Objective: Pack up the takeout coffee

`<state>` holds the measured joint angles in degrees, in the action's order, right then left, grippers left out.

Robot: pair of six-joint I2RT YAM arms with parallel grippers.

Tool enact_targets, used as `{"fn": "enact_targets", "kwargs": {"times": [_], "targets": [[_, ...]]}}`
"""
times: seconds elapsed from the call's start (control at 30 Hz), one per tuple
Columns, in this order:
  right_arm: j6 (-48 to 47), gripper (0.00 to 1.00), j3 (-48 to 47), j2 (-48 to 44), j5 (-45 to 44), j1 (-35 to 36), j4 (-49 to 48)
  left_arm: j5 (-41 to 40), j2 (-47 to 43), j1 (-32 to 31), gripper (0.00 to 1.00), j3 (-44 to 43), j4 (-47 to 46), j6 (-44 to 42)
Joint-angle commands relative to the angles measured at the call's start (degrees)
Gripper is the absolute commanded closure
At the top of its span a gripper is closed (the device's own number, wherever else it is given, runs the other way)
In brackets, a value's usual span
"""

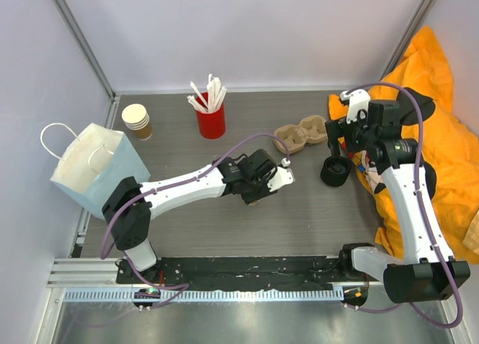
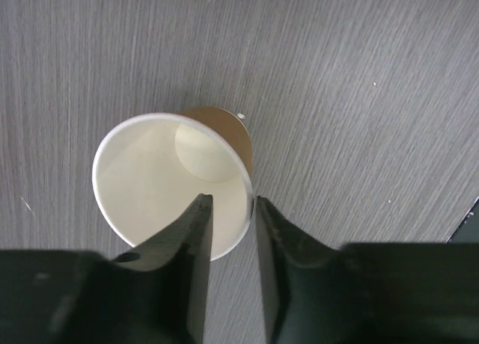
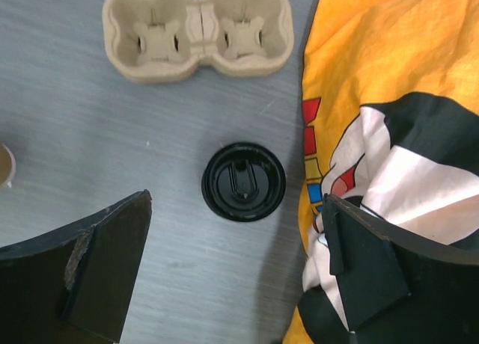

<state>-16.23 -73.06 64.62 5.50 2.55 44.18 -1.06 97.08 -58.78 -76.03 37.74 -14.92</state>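
The takeout coffee cup [image 2: 161, 179] is a tan kraft cup with a white inside, standing upright and empty on the grey table. My left gripper [image 2: 230, 209] is over it, jaws narrowly apart and straddling its right rim: one finger is inside the cup, the other outside against the wall. In the top view the left gripper [image 1: 258, 188] hides most of the cup at the table's middle. My right gripper [image 3: 236, 200] is wide open above a black lid [image 3: 243, 181], which also shows in the top view [image 1: 335, 170].
A moulded cardboard carrier [image 1: 301, 133] lies behind the lid. A red cup of white sticks [image 1: 211, 120] and a stack of kraft cups [image 1: 136, 121] stand at the back. A light-blue paper bag [image 1: 93, 168] stands at the left. Orange cloth [image 1: 426, 97] covers the right side.
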Motion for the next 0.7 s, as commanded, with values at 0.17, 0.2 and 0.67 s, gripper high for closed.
{"fn": "enact_targets", "kwargs": {"times": [0.17,0.2,0.67], "targets": [[-14.0,0.00,2.7,-0.5,3.3,-0.2,8.5,-0.4,-2.9,-0.2,0.32,-2.1,-1.1,0.4],[-14.8,0.01,3.3,-0.5,3.8,-0.2,9.3,-0.7,-3.6,-0.2,0.27,-2.5,0.0,0.2],[-23.6,0.08,11.5,5.9,5.2,-0.1,7.3,-0.6,-14.7,10.4,0.00,-8.3,4.5,0.9]]}}
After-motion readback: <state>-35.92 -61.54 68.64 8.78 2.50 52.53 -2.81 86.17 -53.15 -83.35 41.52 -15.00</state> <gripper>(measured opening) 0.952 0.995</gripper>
